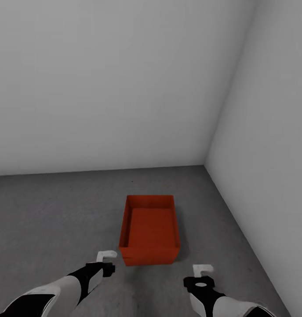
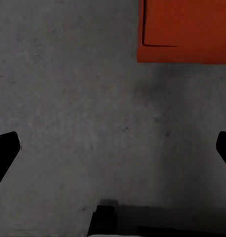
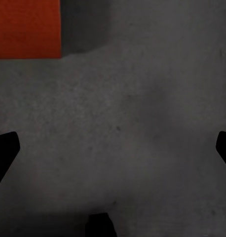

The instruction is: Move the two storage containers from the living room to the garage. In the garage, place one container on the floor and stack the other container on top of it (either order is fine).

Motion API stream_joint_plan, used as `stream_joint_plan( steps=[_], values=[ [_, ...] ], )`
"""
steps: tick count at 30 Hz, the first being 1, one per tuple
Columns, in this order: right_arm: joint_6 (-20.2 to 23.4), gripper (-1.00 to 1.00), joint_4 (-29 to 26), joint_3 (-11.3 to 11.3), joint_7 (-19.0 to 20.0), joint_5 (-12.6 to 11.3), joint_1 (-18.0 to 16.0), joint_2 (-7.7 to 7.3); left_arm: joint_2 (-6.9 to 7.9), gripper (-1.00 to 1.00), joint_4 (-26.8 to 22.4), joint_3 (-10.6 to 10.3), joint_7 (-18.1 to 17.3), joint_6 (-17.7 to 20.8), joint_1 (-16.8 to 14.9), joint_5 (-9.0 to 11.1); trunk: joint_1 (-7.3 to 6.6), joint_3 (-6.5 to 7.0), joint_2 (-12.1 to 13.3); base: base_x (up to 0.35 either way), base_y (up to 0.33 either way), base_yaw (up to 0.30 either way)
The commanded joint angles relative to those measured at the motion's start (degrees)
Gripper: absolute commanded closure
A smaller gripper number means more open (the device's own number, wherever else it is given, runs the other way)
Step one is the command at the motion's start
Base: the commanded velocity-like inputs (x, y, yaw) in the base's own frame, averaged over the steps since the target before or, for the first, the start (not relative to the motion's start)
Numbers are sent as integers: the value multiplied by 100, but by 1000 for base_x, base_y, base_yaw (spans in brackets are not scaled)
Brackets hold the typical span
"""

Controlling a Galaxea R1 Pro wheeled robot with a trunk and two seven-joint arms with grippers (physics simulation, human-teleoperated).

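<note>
An orange-red storage container (image 1: 150,230) sits on the grey concrete floor (image 1: 58,211) of the garage, near the corner of two white walls (image 1: 102,79), with a faint seam across its near face that may mean two bins nested, though I cannot tell for sure. The left pincer (image 1: 106,259) and right pincer (image 1: 202,272) hover just short of it on either side, both released and holding nothing. I judge the placing step is in hand; next calls for checking whether a second container remains to be fetched.

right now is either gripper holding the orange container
No, the orange container sits on the grey floor, apart from the left gripper and right gripper, both with jaws open.
</note>
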Motion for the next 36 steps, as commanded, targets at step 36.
stream_joint_plan(
  steps=[36],
  values=[
    [-311,-100,16,68,91,-61,1921,57,57,-100,2,29,33,52,1816,63,0,320,-3,0,0,0]
  ],
)
